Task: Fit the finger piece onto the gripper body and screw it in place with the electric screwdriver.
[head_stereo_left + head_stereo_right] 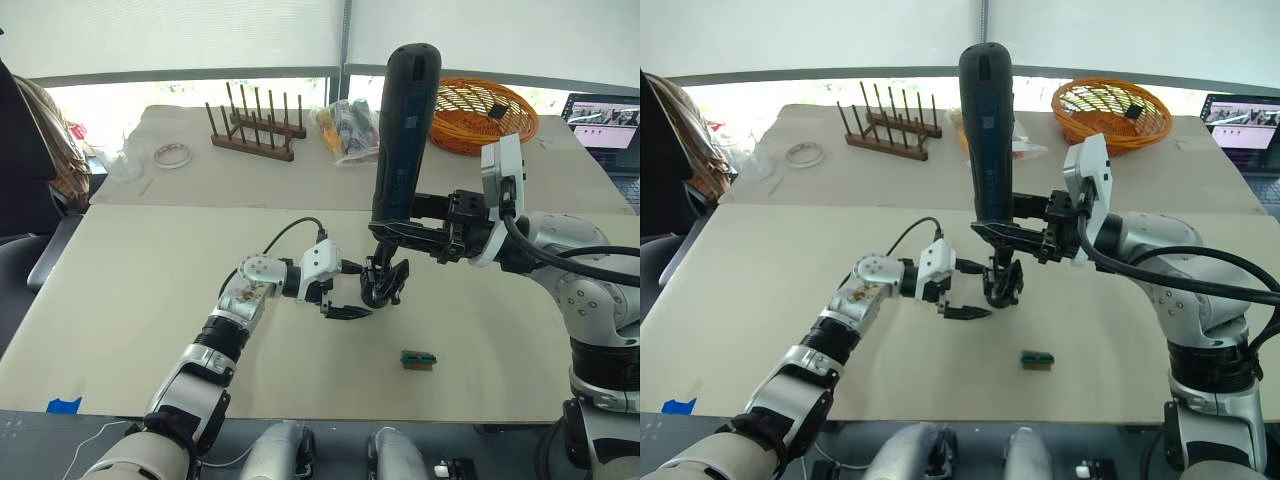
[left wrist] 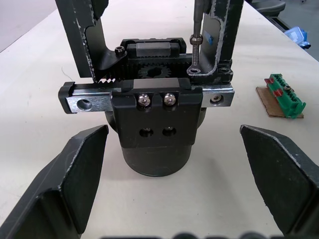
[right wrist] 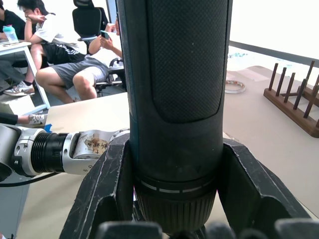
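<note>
The gripper body [image 2: 154, 124] is seen standing upright on the bench [image 1: 150, 300], and it is taken here as the landmark. The electric screwdriver [image 1: 400, 130] is held upright directly above it, clamped near its lower collar by the right pincer [image 3: 174, 199], whose two black fingers [image 3: 107, 189] are pressed against either side of the barrel. In the left wrist view the thin metal bit [image 2: 196, 42] is seen coming down to a screw position on the upper rail of the gripper body, with its tip at or just above the metal; actual contact cannot be confirmed. Two bright screw heads [image 2: 144, 99] are noted on the front plate of the gripper body, with two dark holes below them. The left pincer [image 1: 345, 312] is positioned just beside the gripper body at bench level, its fingers spread wide and holding nothing; the gripper body stands ahead of them, apart from both tips. The finger piece cannot be picked out with certainty among the black parts at the top of the gripper body. A small green-and-black block [image 1: 418, 360] lies on the bench near the gripper body, on the robot's side of it. An orange basket [image 1: 485, 112] and a wooden peg rack [image 1: 255, 135] are noted well beyond the gripper body on the far part of the bench.
</note>
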